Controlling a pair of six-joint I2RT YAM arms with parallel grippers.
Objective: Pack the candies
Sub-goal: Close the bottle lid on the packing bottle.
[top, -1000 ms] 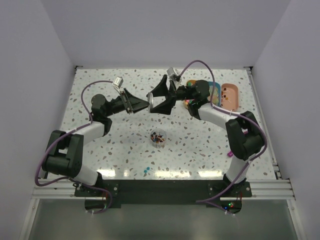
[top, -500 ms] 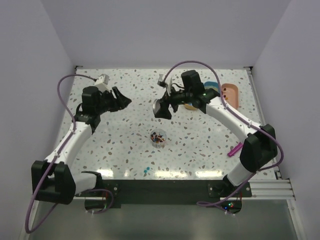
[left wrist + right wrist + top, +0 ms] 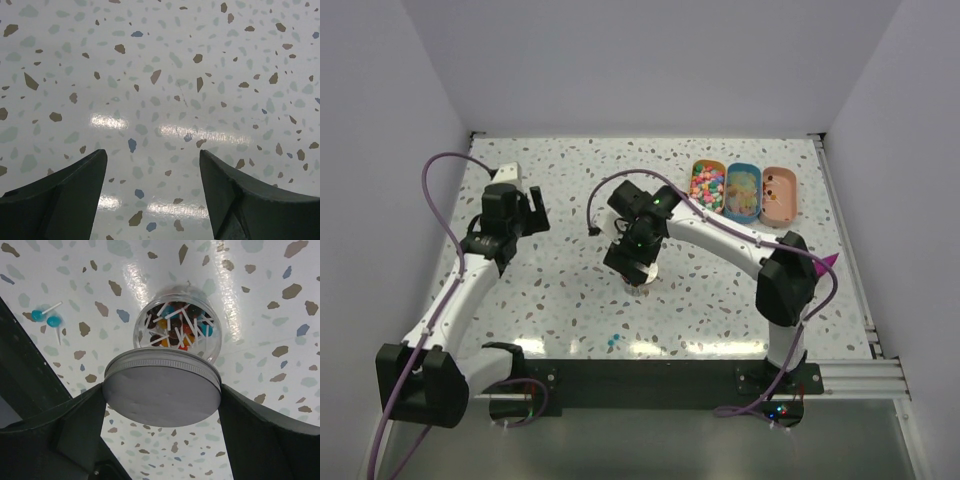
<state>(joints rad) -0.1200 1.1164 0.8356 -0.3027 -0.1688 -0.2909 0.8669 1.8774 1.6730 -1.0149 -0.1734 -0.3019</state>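
While poised over speckled table (image 3: 160,60), left gripper (image 3: 152,165) with jaws wide apart. Right gripper (image 3: 162,412) clamped on round metal lid (image 3: 162,387), directly over clear jar (image 3: 212,347). Inside jar, candies (image 3: 175,327): dark mix with white sticks. Near jar, two blue pieces (image 3: 37,315) loose.

The right claw (image 3: 162,401) has brought the lid (image 3: 162,390) over the jar (image 3: 177,325); the left claw (image 3: 152,160) withdrew.
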